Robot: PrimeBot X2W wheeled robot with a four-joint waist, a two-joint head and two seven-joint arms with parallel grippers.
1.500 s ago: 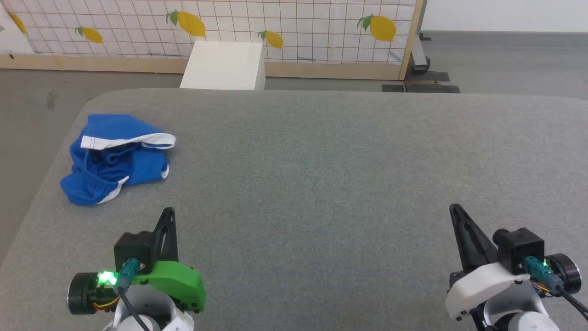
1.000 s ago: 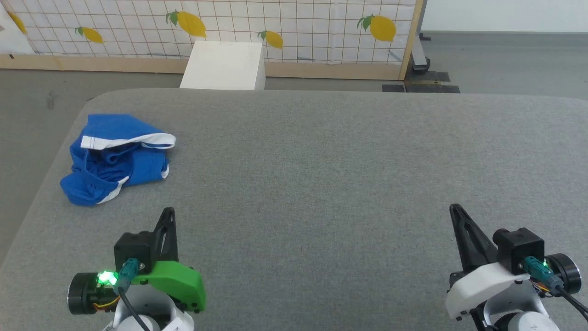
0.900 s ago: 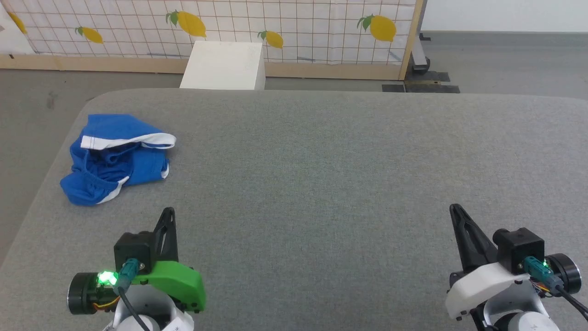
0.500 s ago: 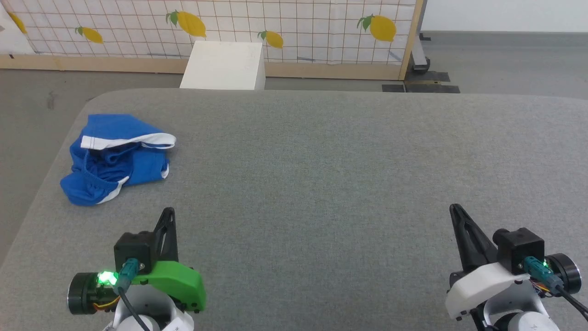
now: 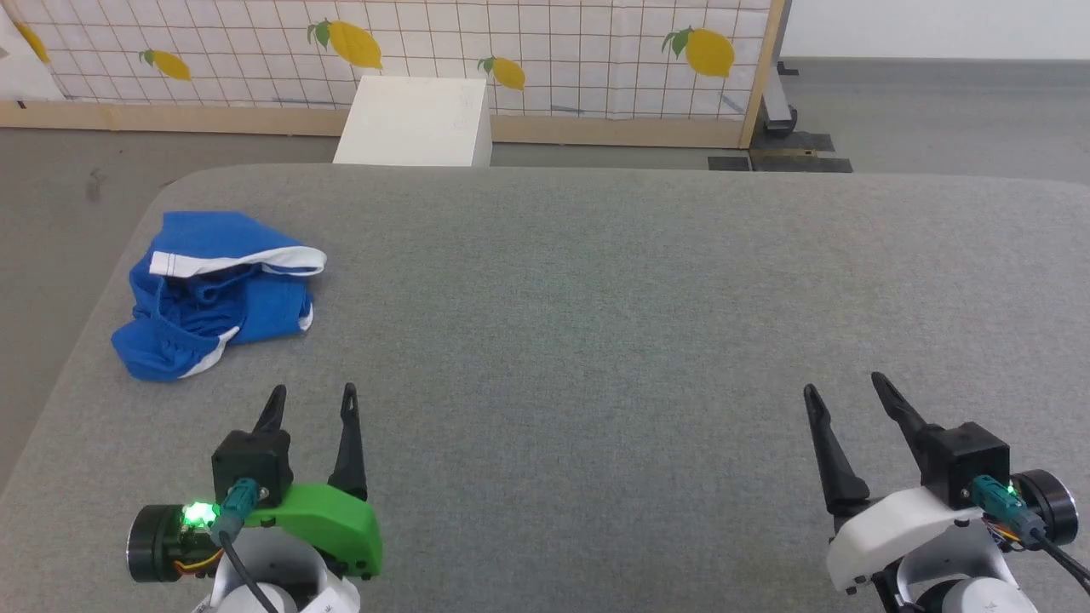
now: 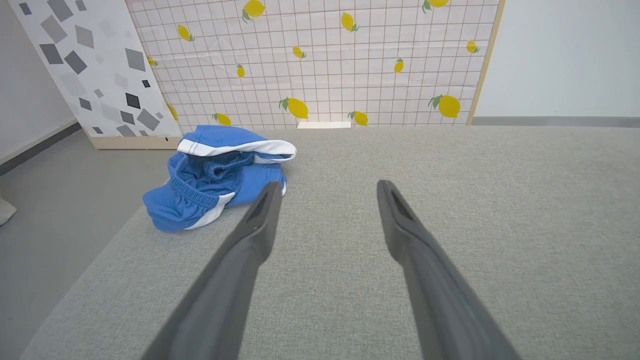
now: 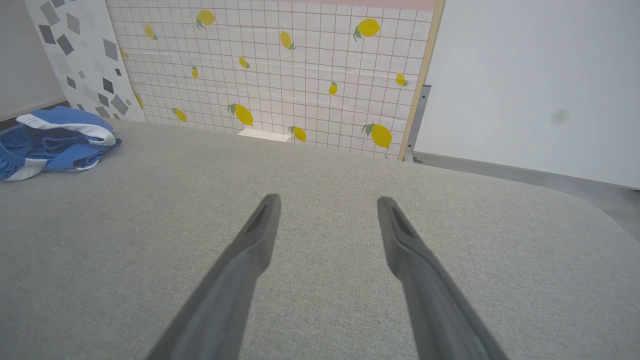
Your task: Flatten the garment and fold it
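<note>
— Where does the garment [image 5: 217, 294] lie?
— In the head view it is at the upper left of the grey table [image 5: 596, 281], close to the table's left edge. It is a crumpled blue heap, with white trim along its top fold and at its lower edge, neither flattened nor folded.
— Is either pincer on it?
— No. The left gripper [image 5: 311, 393] sits at the lower left of that view, below the heap and a little to its right, apart from the cloth. Its two dark fingers are spread, with bare table between them. In the left wrist view the garment shows left of centre, and the tip of one finger overlaps its lower right corner in the picture.
— And the other one?
— The right gripper [image 5: 843, 385] is at the lower right, well apart from the garment, likewise spread wide and holding nothing. Its wrist view has the blue heap at the far left edge.
— What stands beyond the table?
— A white box [image 5: 415, 123] at the top centre, and behind it a lemon-print screen [image 5: 553, 51] along the top of the frame.
</note>
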